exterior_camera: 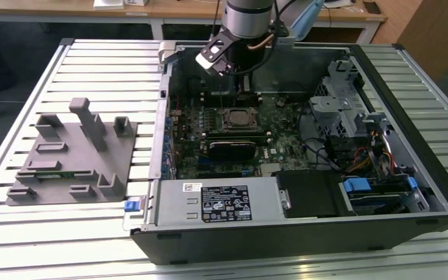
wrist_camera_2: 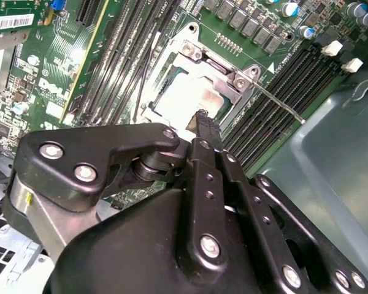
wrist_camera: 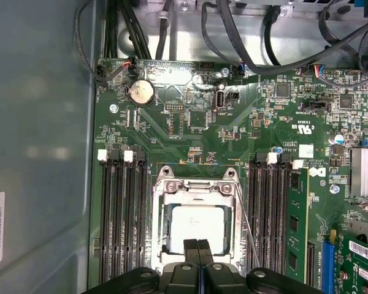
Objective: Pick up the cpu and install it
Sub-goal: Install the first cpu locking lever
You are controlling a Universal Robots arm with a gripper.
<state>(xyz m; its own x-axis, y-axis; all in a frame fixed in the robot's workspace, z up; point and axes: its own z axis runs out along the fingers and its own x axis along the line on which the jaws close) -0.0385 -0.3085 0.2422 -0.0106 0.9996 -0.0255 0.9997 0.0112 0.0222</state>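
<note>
The cpu (wrist_camera: 199, 223) (wrist_camera_2: 183, 97), a small square chip with a pale silvery top, lies flat inside the dark socket frame (wrist_camera: 196, 184) on the green motherboard (wrist_camera: 190, 122). In the exterior view the cpu (exterior_camera: 240, 118) sits in the middle of the open computer case. My gripper (wrist_camera: 198, 247) (wrist_camera_2: 202, 117) hangs just above the chip's edge. Its two black fingertips are pressed together with nothing between them. The socket's thin metal lever (wrist_camera: 245, 220) (wrist_camera_2: 276, 101) stands beside the frame.
Memory slots (wrist_camera: 119, 214) flank the socket on both sides. A green memory module stands near the socket, with a power supply (exterior_camera: 216, 201) and a drive cage (exterior_camera: 349, 111) inside the case. A grey plastic fixture (exterior_camera: 72, 154) stands on the slatted table at the exterior view's left.
</note>
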